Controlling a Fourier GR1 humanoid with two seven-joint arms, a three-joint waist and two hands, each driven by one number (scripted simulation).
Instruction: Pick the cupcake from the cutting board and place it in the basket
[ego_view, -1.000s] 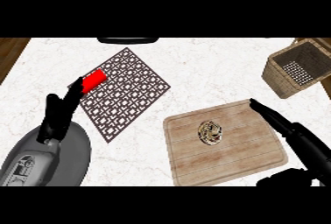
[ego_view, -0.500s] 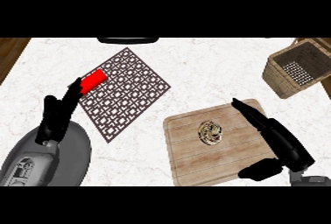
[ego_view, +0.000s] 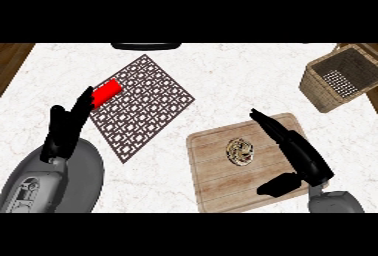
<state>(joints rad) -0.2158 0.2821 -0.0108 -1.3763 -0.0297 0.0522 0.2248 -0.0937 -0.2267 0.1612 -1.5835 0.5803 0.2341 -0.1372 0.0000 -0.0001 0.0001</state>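
Note:
The cupcake (ego_view: 241, 151), a small brown and cream round, sits near the middle of the wooden cutting board (ego_view: 221, 185) at lower right. My right hand (ego_view: 299, 155) hovers over the board just right of the cupcake, fingers straight and pointing up-left, thumb spread below; it holds nothing. The wicker basket (ego_view: 319, 85) stands at the upper right edge, apart from the hand. My left hand (ego_view: 65, 127) rests at the left with fingers up and straight.
A dark lattice mat (ego_view: 144, 105) lies diagonally left of centre, with a red block (ego_view: 105, 93) on its upper left edge. A dark object (ego_view: 145, 46) shows at the top edge. Brown floor borders the counter's far left corner.
My right hand has moved left and up over the cutting board, closing in on the cupcake's right side. The left hand and the cupcake have not moved.

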